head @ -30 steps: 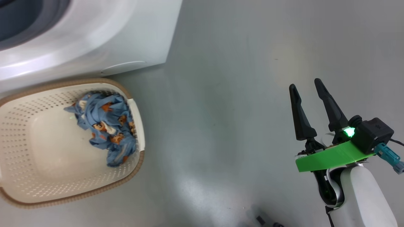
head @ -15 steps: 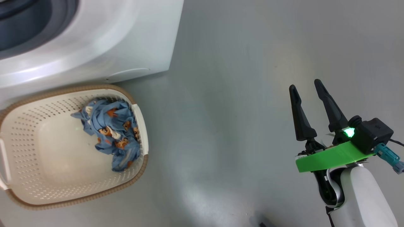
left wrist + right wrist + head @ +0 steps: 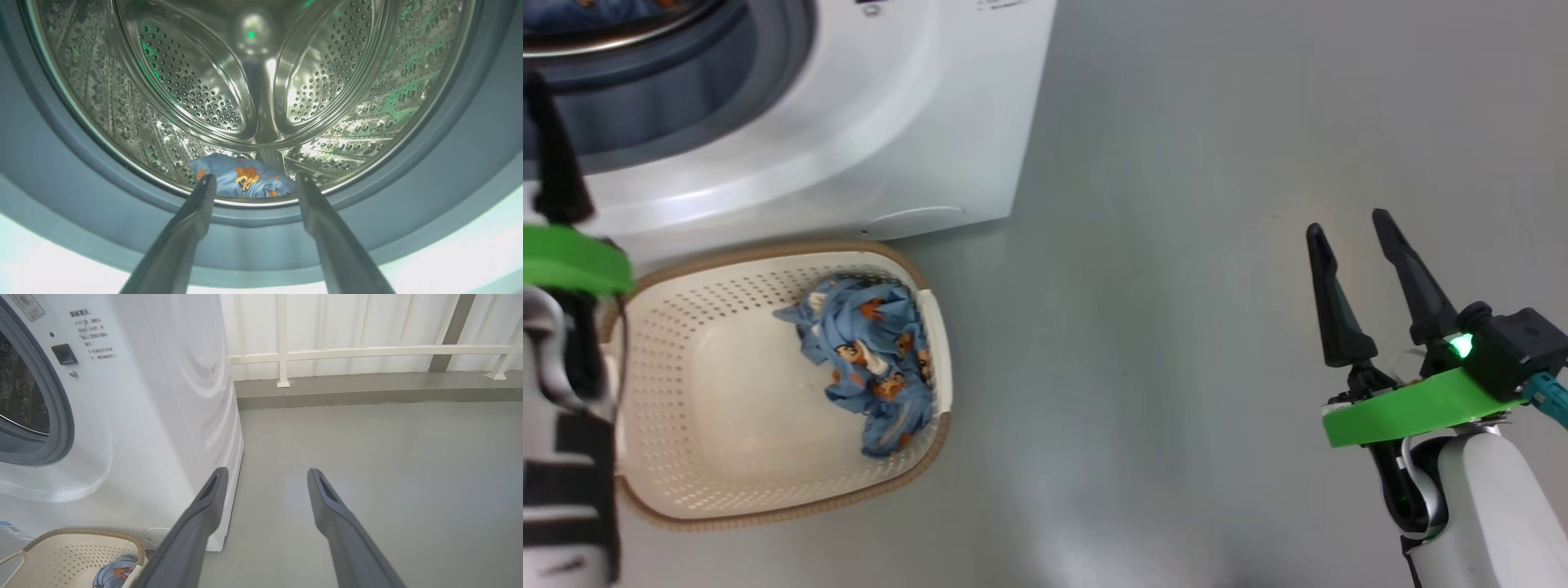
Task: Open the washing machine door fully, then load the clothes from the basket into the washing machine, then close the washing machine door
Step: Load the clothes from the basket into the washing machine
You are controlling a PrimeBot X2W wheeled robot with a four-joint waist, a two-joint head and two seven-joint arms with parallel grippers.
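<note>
The washing machine [image 3: 874, 139] takes the upper left of the head view. Its front right corner edge meets bare grey floor [image 3: 1176, 286], which runs wide and open to the right, back to a white railing [image 3: 367, 351]. The basket [image 3: 768, 510] sits on the floor just before the machine's front. Most of the clothes [image 3: 870, 367] lie bunched against its right wall, and one blue garment [image 3: 241, 179] rests at the front lip of the drum [image 3: 204, 81]. The left gripper [image 3: 254, 178] points into the drum mouth, fingers spread and empty, tips seemingly just short of the grey gasket [image 3: 61, 163]. The right gripper [image 3: 1347, 221] hangs over open floor, well clear of the machine, fingers apart, holding nothing.
</note>
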